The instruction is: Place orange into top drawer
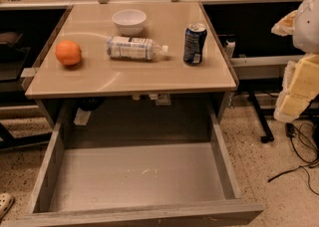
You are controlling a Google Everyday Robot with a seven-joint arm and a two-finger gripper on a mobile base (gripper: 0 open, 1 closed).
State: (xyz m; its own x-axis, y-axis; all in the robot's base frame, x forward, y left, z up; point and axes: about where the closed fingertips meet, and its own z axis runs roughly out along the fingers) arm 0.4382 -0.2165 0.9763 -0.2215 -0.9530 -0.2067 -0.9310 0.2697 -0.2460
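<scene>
The orange [68, 53] sits on the left side of the beige tabletop [134, 74], near its left edge. The top drawer [137, 176] is pulled fully out below the table's front edge, and its flat grey bottom holds nothing. My gripper [286, 23] is at the far right of the camera view, beyond the table's right edge, well above tabletop height. It is far from the orange and holds nothing that I can see. The pale arm [301, 84] comes down to it from above.
A white bowl [129, 21] stands at the back middle of the tabletop. A clear plastic bottle [133, 48] lies on its side in the middle. A blue can [195, 44] stands upright at the right. Cables [301, 159] lie on the floor at the right.
</scene>
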